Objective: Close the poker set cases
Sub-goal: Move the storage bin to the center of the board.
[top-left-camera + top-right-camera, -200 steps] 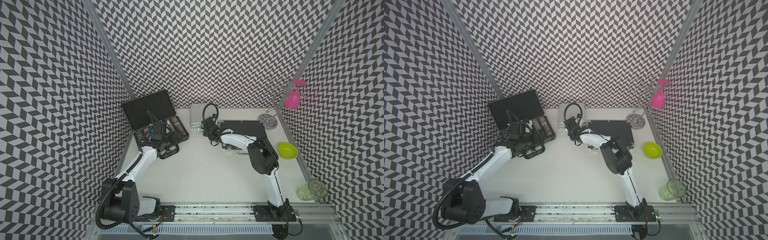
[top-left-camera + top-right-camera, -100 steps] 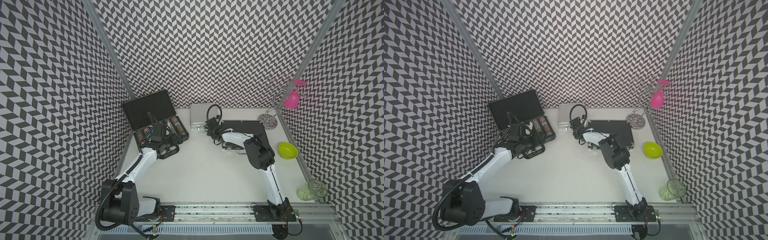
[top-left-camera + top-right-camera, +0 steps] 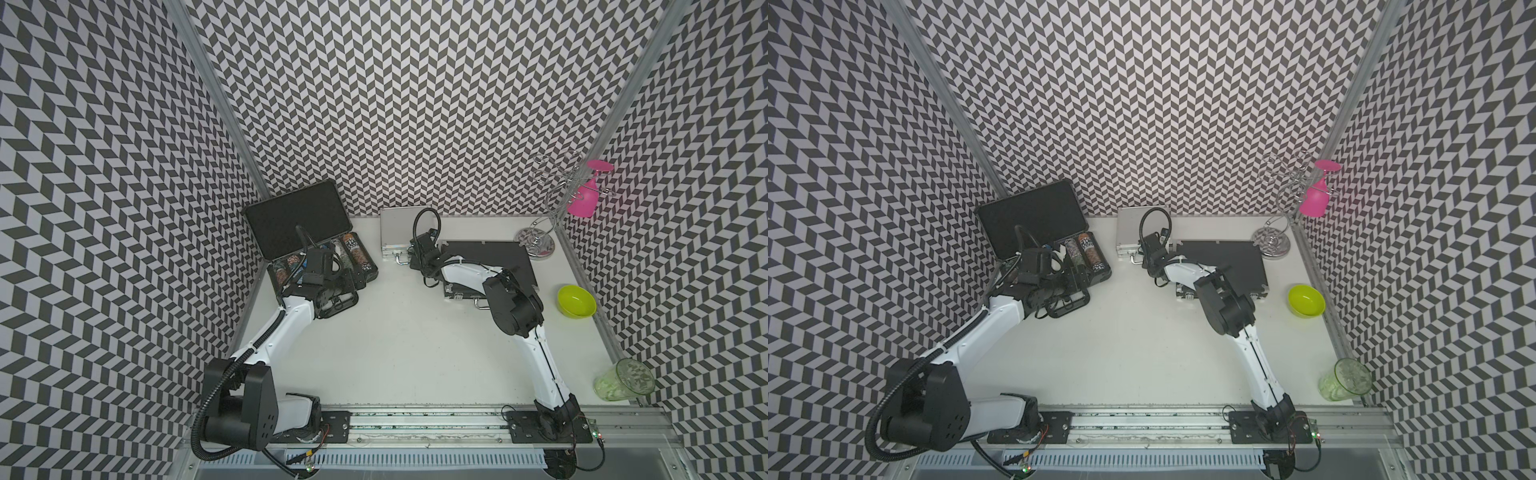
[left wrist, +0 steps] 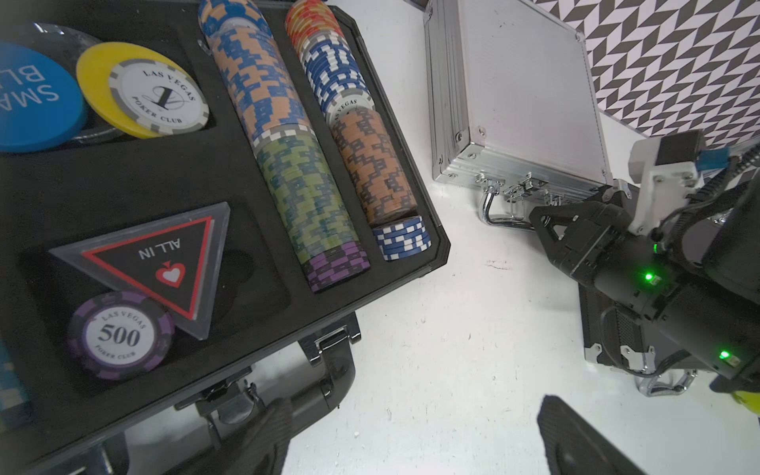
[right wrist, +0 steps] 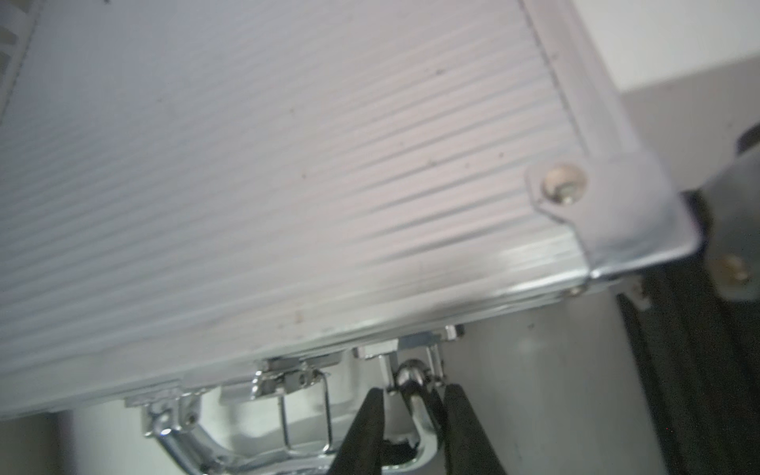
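1. Nearest, well left of the silver case: the large black case isn't shut yet. Lid's stood up, chips on show. The left gripper is held spread wide over its front edge, nothing gripped.
2. Just right of the silver case: the medium black case is seen w/ lid down flat; latches can't be made out.
3. Farthest: silver case, lid down, but a latch loop hangs loose, so prob not fastened. The right gripper is narrowed round the chrome handle; an actual pinch can't be confirmed.

Bare table lies open between black case and silver case
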### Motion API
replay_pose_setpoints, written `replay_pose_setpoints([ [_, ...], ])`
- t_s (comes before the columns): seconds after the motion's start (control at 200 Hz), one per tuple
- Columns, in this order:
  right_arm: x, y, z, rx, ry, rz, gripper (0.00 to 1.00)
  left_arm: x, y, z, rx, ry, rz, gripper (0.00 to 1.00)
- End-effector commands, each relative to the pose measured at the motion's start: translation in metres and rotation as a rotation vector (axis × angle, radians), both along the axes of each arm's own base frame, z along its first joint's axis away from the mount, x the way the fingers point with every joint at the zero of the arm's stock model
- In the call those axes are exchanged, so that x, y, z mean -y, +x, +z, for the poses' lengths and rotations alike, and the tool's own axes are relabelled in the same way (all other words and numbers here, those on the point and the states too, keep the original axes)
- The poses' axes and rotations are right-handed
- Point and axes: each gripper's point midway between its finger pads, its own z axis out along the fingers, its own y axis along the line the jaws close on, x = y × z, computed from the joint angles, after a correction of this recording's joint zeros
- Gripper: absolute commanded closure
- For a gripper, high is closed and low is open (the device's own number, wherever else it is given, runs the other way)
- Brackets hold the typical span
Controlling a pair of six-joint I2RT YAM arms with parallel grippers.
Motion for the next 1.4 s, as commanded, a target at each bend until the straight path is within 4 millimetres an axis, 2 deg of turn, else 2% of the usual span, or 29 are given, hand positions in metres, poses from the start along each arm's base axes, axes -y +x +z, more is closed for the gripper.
replay_pose_setpoints([
  [0.0, -0.008, -0.005, -0.016, -0.041, 0.035, 0.047, 0.82, 0.002, 0.001, 0.003, 0.023, -0.01, -0.009, 0.04],
  [0.24, -0.008, -0.029, 0.004, -0.022, 0.092, 0.107, 0.9, 0.002, 0.001, 0.0, 0.017, -0.011, -0.007, 0.05],
  [0.606, -0.006, -0.078, 0.022, -0.034, 0.089, 0.209, 0.92, 0.003, 0.001, 0.003, 0.023, -0.015, -0.009, 0.05],
  [0.876, 0.005, -0.118, 0.024, -0.066, 0.074, 0.252, 0.92, 0.002, 0.002, 0.004, 0.027, -0.008, -0.008, 0.05],
  [1.151, 0.006, -0.165, 0.02, -0.111, 0.075, 0.314, 0.93, 0.0, 0.003, 0.01, 0.036, 0.008, -0.007, 0.05],
  [1.397, 0.013, -0.212, 0.023, -0.139, 0.082, 0.368, 0.93, 0.025, -0.007, 0.001, 0.028, 0.067, -0.082, 0.05],
])
